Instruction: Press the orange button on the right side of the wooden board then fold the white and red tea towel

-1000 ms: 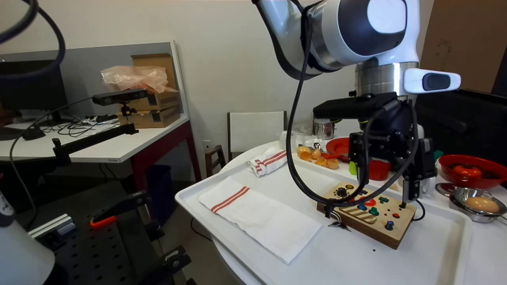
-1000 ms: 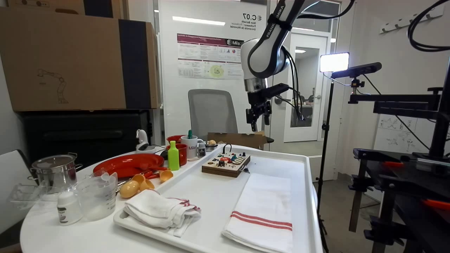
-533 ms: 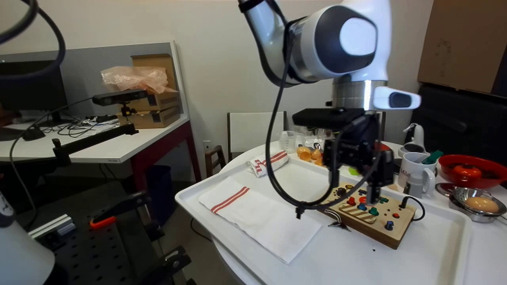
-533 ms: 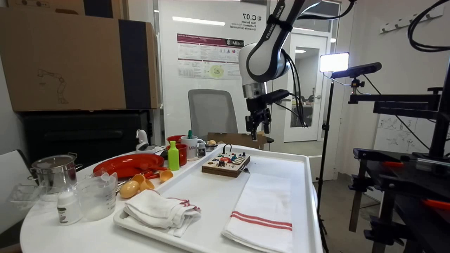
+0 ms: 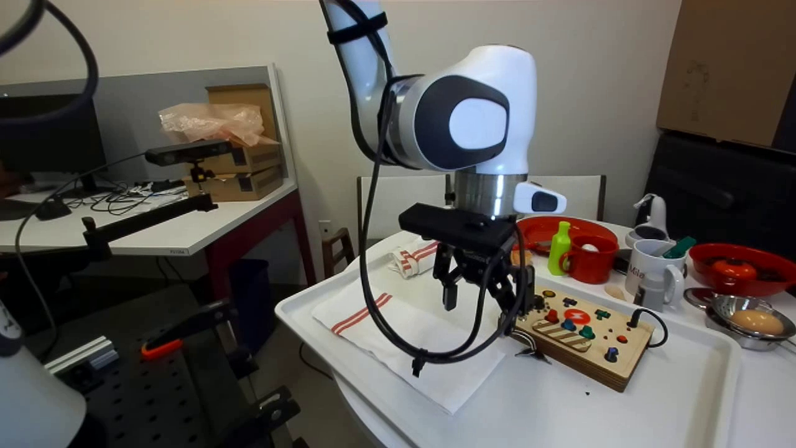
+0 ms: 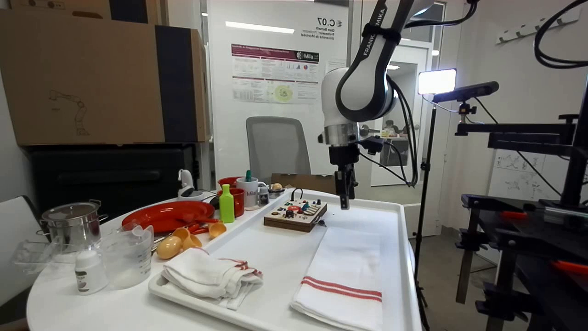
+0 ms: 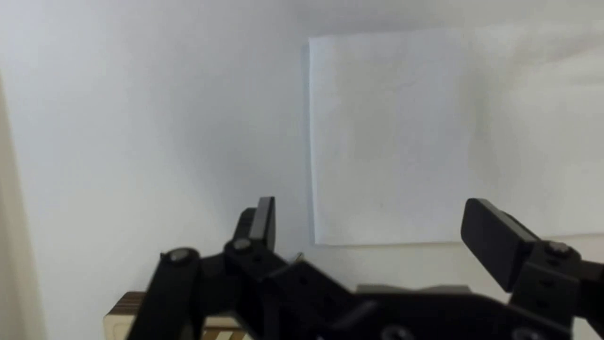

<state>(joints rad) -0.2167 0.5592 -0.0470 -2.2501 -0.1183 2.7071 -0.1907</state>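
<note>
My tool (image 7: 369, 203), spread wide, empty, hangs above the tea towel (image 7: 448, 134) by its stripeless end, likely for pinching.

"Where's each view facing?"
"In an exterior view, diagonally across the white rectangular tray (image 5: 547, 398) from a long edge; in an exterior view, lengthwise from the short edge by the crumpled white cloth (image 6: 204, 276)."
"Wrist?"
"It's peering down, nearest, sharing the white red-striped towel (image 7: 453, 137) with both."
</note>
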